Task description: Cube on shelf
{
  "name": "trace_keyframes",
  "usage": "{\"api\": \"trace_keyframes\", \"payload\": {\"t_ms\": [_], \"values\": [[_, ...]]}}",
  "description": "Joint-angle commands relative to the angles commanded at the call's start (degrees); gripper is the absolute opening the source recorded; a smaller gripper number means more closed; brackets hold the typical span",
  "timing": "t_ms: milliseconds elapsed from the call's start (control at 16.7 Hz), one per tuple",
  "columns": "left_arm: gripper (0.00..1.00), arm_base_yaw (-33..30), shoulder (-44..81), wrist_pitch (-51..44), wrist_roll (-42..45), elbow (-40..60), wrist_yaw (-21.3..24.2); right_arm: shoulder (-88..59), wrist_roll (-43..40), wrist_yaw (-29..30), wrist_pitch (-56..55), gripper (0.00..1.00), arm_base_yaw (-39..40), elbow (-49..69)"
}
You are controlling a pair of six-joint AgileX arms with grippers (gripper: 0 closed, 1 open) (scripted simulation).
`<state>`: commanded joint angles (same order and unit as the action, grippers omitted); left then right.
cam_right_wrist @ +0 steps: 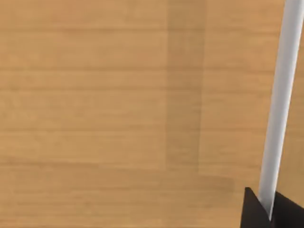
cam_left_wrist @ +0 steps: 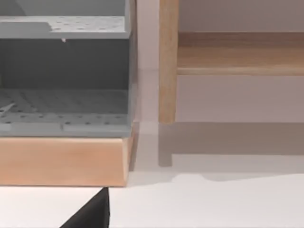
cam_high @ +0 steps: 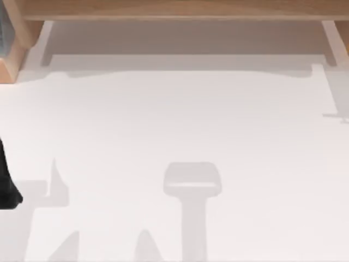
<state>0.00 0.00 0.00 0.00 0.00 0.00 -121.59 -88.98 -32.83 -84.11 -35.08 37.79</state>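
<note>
Top view: long light-brown wooden board shelf point(cam_high: 180, 10) spans the upper edge, likely awaiting the cube; my grippers' fingers, cannot tell.

Matte black left arm point(cam_high: 6, 180) at the table's left edge, plain, angular, unmarked

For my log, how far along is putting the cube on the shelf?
Done: cannot tell whether the cube is on the shelf. In hand: right gripper close against light wood. Remaining: confirming placement; left arm parked at the table's left edge.
</note>
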Motion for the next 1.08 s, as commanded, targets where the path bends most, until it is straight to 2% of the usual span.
{"api": "trace_keyframes", "payload": {"t_ms": [300, 600, 1080], "values": [[1.0, 0.0, 0.0, 0.0, 0.0, 0.0, 0.0, 3.27, 0.01, -5.27, -5.88, 0.0, -4.97, -9.34], [1.0, 0.0, 0.0, 0.0, 0.0, 0.0, 0.0, 3.51, 0.07, -5.82, -6.45, 0.0, -5.48, -10.08], [1.0, 0.0, 0.0, 0.0, 0.0, 0.0, 0.0, 3.51, 0.07, -5.82, -6.45, 0.6, -5.48, -10.08]]}}
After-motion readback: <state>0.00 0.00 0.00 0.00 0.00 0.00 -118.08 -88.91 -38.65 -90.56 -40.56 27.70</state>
